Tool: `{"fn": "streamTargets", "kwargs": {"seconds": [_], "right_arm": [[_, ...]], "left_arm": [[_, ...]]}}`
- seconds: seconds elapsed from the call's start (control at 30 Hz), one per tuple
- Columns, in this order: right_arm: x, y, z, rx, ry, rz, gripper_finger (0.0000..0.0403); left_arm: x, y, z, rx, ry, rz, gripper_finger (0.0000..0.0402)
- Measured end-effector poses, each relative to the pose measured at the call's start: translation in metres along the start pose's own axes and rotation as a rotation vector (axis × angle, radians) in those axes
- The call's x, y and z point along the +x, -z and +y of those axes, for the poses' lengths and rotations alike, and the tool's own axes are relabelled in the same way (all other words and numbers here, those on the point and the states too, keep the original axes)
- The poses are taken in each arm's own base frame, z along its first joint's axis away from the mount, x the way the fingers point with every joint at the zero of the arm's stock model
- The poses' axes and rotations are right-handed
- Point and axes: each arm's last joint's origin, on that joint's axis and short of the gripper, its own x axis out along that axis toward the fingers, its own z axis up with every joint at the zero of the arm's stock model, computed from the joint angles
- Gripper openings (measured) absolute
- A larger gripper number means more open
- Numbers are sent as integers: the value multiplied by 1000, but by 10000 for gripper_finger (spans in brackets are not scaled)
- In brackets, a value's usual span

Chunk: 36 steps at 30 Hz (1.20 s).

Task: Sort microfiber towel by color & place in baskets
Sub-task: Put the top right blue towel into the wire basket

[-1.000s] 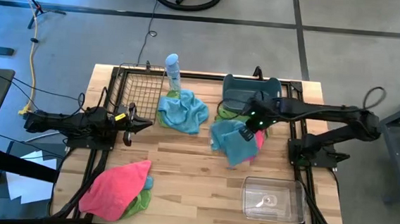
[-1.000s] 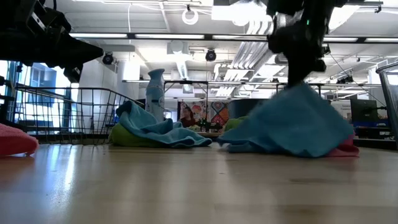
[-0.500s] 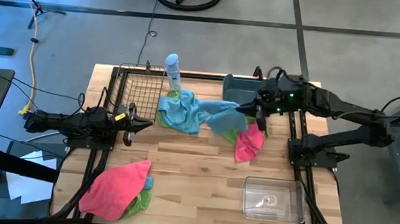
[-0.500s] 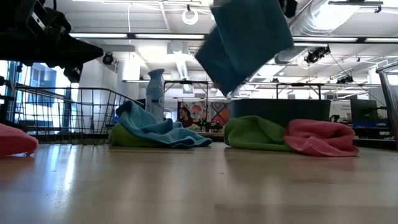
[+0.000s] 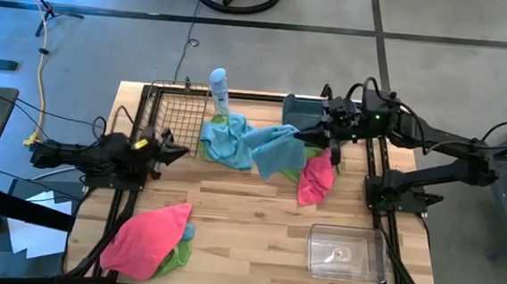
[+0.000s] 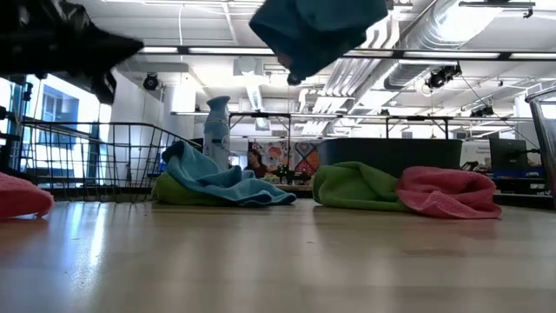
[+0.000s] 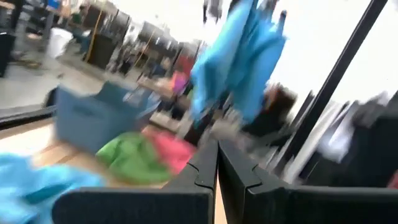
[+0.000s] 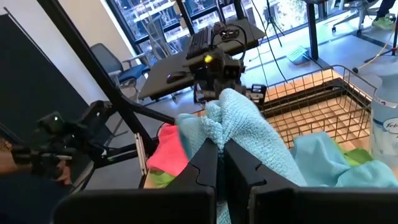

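Right gripper (image 5: 312, 139) pinched tight on blue towel (image 5: 273, 150), held high above table (image 5: 248, 213). Left gripper (image 5: 179, 150) closed, empty, beside wire basket (image 5: 173, 114).

Bare table (image 5: 248, 213) between towel piles (image 5: 150, 239)

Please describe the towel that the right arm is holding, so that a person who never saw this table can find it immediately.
Start at the slate-blue plastic tub on the far side of the wooden table. Just in front of it, the right gripper is shut on a light blue fuzzy microfiber towel. Unlike the other light blue towel beside the black wire basket, it hangs in the air.
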Motion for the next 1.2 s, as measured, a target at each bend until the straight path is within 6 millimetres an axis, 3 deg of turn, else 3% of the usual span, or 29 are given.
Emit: {"fn": "streamTargets", "kwargs": {"seconds": [0.17, 0.37, 0.6, 0.9, 1.2], "right_arm": [[0, 0, 0, 15, 8, -2, 0], [0, 0, 0, 16, 8, -2, 0], [0, 0, 0, 12, 8, -1, 0], [0, 0, 0, -6, 8, -1, 0], [0, 0, 0, -14, -8, 4, 0]], "left_arm": [[-1, -12, -5, -57, 58, -122, 0], [-1, -22, -6, -85, -13, -226, 1], [9, -77, -33, 29, -39, -276, 39], [79, -133, -72, 274, -132, -8, 157], [148, -159, -96, 328, -144, 184, 255]]}}
